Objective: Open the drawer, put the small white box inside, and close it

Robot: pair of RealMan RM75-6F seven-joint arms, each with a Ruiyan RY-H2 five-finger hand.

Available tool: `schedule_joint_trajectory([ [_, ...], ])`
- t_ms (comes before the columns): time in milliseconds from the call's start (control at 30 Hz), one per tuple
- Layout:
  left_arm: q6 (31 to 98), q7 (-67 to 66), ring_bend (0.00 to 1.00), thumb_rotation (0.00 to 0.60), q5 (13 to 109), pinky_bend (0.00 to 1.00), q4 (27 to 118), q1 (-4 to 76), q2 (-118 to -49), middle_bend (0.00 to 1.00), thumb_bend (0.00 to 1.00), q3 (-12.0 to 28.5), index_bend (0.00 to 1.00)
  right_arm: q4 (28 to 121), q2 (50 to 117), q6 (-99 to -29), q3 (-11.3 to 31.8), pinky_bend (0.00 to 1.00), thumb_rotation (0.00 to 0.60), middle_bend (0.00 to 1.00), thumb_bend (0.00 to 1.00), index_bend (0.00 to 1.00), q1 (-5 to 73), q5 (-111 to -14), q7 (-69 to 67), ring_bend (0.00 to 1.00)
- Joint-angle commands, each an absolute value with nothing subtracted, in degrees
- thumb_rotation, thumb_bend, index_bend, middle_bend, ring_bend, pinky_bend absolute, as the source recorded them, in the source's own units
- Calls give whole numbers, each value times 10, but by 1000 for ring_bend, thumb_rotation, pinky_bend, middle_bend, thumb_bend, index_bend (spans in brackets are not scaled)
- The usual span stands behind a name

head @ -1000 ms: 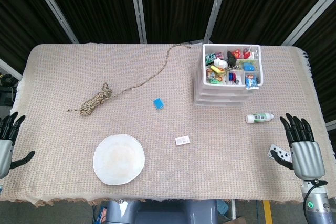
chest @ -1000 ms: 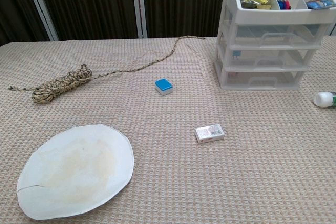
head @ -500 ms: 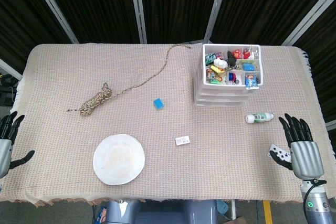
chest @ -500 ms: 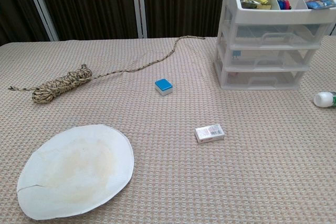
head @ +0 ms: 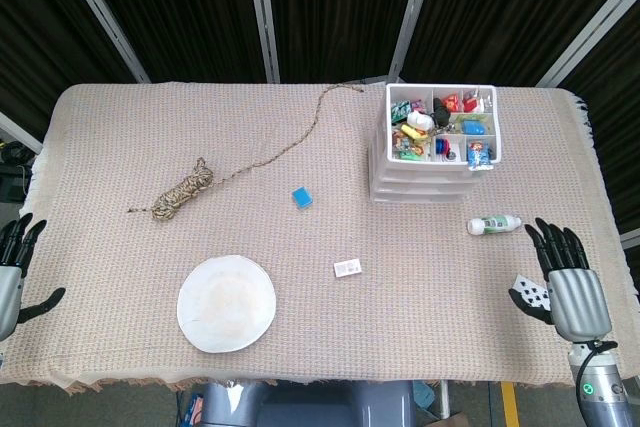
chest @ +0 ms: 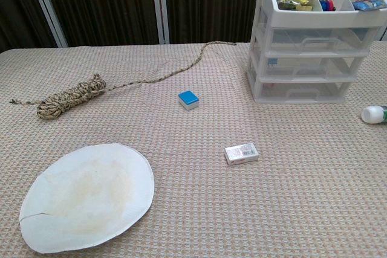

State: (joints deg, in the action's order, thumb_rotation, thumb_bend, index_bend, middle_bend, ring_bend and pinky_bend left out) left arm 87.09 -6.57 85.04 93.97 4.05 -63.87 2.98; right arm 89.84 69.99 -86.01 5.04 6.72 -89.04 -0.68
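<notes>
Currently nothing is held: right hand (head: 565,285) at lower right and left hand (head: 12,272) at lower left, fingers spread. Drawer unit (chest: 317,40) is closed, upper right; small white box (chest: 241,153) lies centre frame. A drawer handle should be hooked squarely and pulled straight.

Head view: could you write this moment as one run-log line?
drawers: closed | small white box: on cloth, untouched | left robot hand: open, table edge | right robot hand: open, table edge
</notes>
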Motion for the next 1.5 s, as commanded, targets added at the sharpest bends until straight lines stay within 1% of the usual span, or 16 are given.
schedule_joint_trajectory([
  [33,872,-64,0,600,849,0,941,40,-638,0,209,31,55,924,697,-833,58,24,600,15,133,14,81,-873,-43,18],
  [100,872,-60,0,600,850,0,945,40,-637,0,209,31,56,955,697,-801,72,178,600,143,133,45,96,-848,-114,159],
  [133,872,-59,0,600,851,0,947,40,-636,0,210,31,56,972,693,-780,83,317,600,274,134,66,105,-826,-164,294],
  [167,874,-58,0,600,852,0,948,40,-635,0,209,31,56,987,691,-762,93,426,600,405,141,80,110,-806,-206,417],
  [233,877,-58,0,600,855,0,950,40,-635,0,209,32,56,1024,682,-710,112,515,600,562,158,90,124,-760,-310,555],
  [267,879,-56,0,600,856,0,951,40,-635,0,209,33,57,1041,672,-673,122,539,600,620,174,91,133,-735,-366,606],
  [367,881,-51,0,600,859,0,953,40,-635,0,209,34,58,1072,634,-552,149,583,600,699,221,95,164,-684,-525,681],
  [467,884,-50,0,600,866,0,954,42,-636,0,209,33,57,1067,607,-443,182,588,600,717,241,98,193,-669,-672,697],
  [600,889,-48,0,600,872,0,955,41,-636,0,209,34,57,1040,619,-381,211,588,600,719,253,102,214,-668,-776,698],
  [767,886,-45,0,600,871,0,955,42,-634,0,209,34,57,1005,653,-358,226,587,600,718,253,112,235,-644,-800,698],
  [1000,884,-37,0,600,867,0,955,43,-632,0,209,36,57,972,692,-342,237,587,600,718,253,132,259,-590,-783,698],
  [1500,877,-27,0,600,859,0,954,46,-629,0,208,38,58,924,744,-319,257,587,600,718,253,140,293,-492,-731,698],
])
